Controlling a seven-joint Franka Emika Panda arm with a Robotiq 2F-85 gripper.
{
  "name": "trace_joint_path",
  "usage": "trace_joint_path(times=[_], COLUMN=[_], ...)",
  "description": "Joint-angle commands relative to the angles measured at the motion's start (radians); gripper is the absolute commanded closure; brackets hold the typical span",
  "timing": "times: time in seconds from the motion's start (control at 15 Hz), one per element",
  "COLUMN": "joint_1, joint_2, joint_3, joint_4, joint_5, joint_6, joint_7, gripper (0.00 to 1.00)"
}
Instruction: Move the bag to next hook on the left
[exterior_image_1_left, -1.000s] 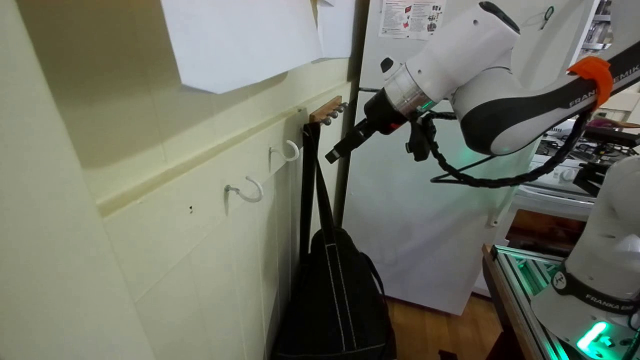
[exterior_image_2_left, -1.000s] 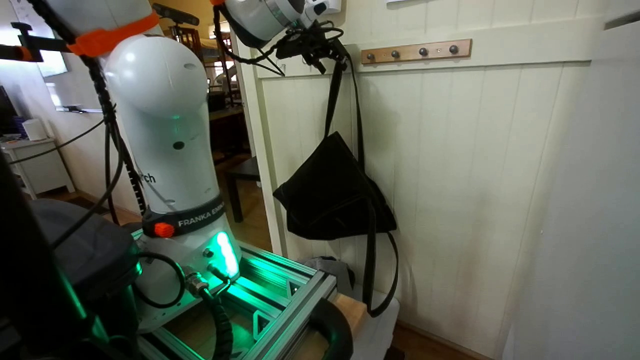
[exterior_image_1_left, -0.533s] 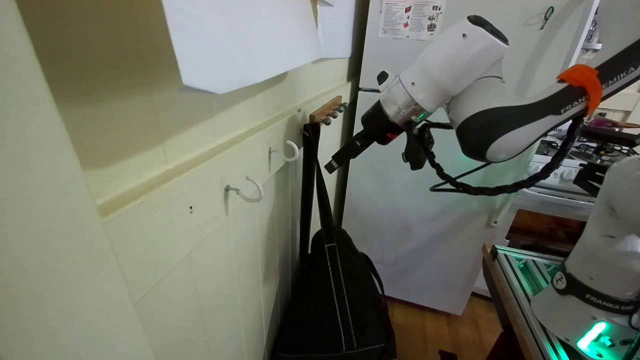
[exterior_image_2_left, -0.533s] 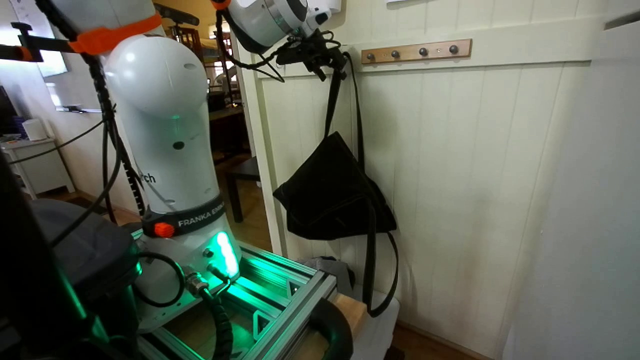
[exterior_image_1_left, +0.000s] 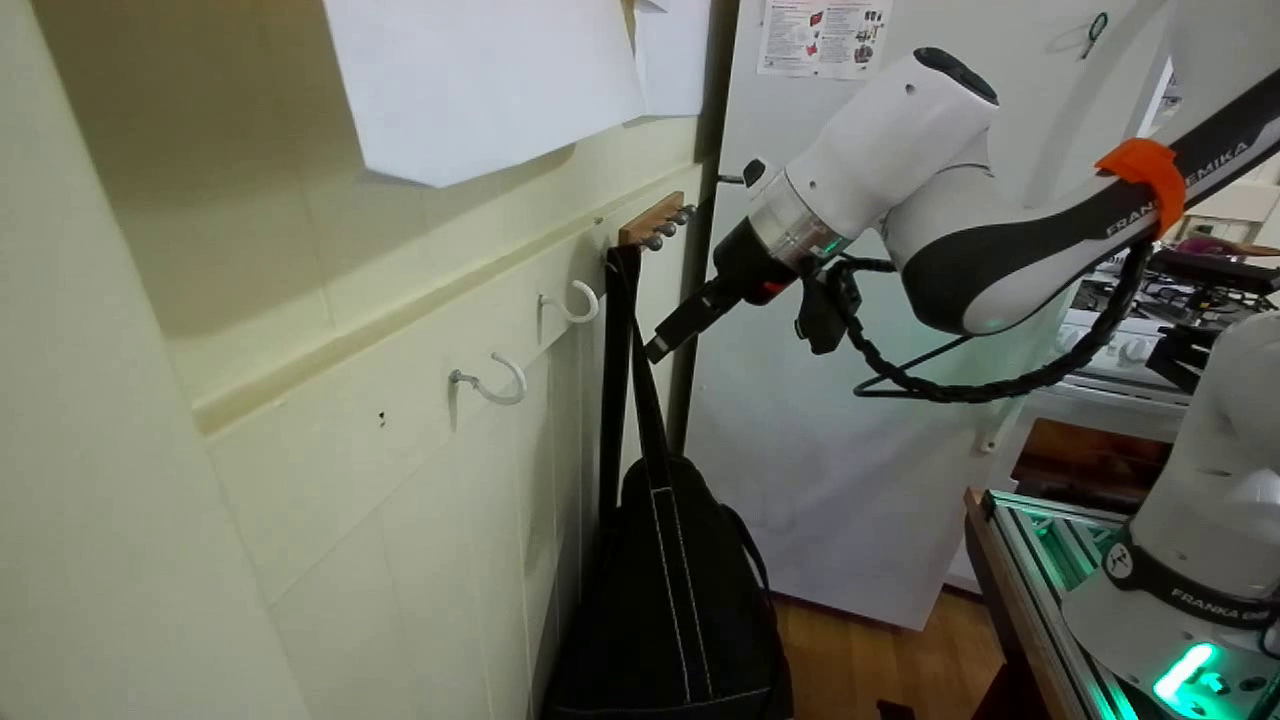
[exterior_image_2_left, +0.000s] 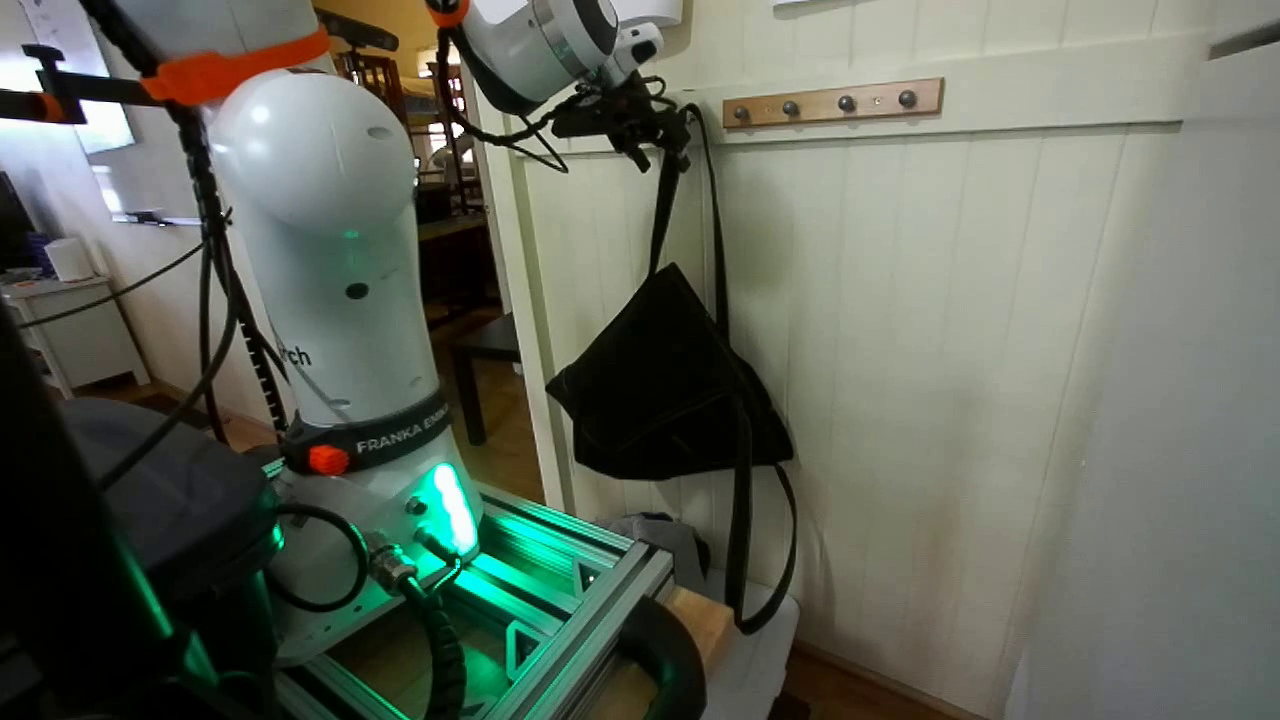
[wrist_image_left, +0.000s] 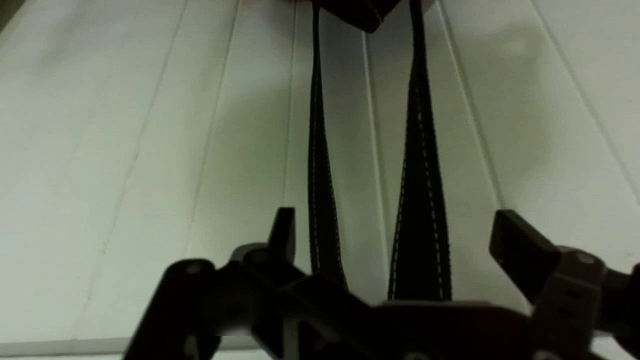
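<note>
Presently, claw (wrist_image_left: 396, 232) is spread apart; in wrist view, both straps (wrist_image_left: 421, 225) are framed between fingers (wrist_image_left: 522, 245). Bag (exterior_image_2_left: 670, 390) is suspended by straps, between rack (exterior_image_2_left: 818, 103) and nearer white hook (exterior_image_1_left: 595, 304).

The cream wall (exterior_image_2_left: 950, 300) is vertically boarded below a horizontal rail (exterior_image_2_left: 1060, 90). In an exterior view, a tall white panel (exterior_image_1_left: 830, 450) (printed sheet (exterior_image_1_left: 823, 38) fixed near its top) stands behind brown wood flooring (exterior_image_1_left: 860, 645). A low dark table (exterior_image_2_left: 488, 340) stands beyond the door frame (exterior_image_2_left: 542, 330).
</note>
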Motion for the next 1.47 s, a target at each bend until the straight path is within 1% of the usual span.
trace_joint_path(times=[0.0,0.13,0.2,0.27,0.33,0.4,0.47,0.53,0.67,0.73,1.0,1.2,1.27,1.4], joint_1=[-0.025,-0.038,-0.045,-0.052,-0.061,-0.068,-0.074,-0.081,-0.091,-0.094,-0.102,-0.102,-0.103,-0.103], joint_2=[0.036,0.047,0.052,0.057,0.062,0.066,0.072,0.077,0.087,0.093,0.115,0.118,0.109,0.080], joint_3=[0.025,0.034,0.039,0.044,0.050,0.054,0.060,0.065,0.074,0.078,0.089,0.082,0.080,0.078], joint_4=[0.024,0.033,0.039,0.044,0.050,0.056,0.062,0.068,0.076,0.081,0.095,0.094,0.090,0.078], joint_5=[-0.028,-0.042,-0.051,-0.061,-0.074,-0.085,-0.095,-0.106,-0.124,-0.131,-0.148,-0.143,-0.143,-0.139], joint_6=[0.014,0.021,0.024,0.027,0.031,0.034,0.035,0.038,0.044,0.046,0.055,0.072,0.075,0.073], joint_7=[0.037,0.042,0.044,0.046,0.049,0.050,0.052,0.054,0.057,0.058,0.061,0.058,0.059,0.057], gripper=[0.00,0.00,0.02,0.21,0.27,0.30,0.37,0.47,0.61,0.70,1.00,1.00,0.98,0.98])
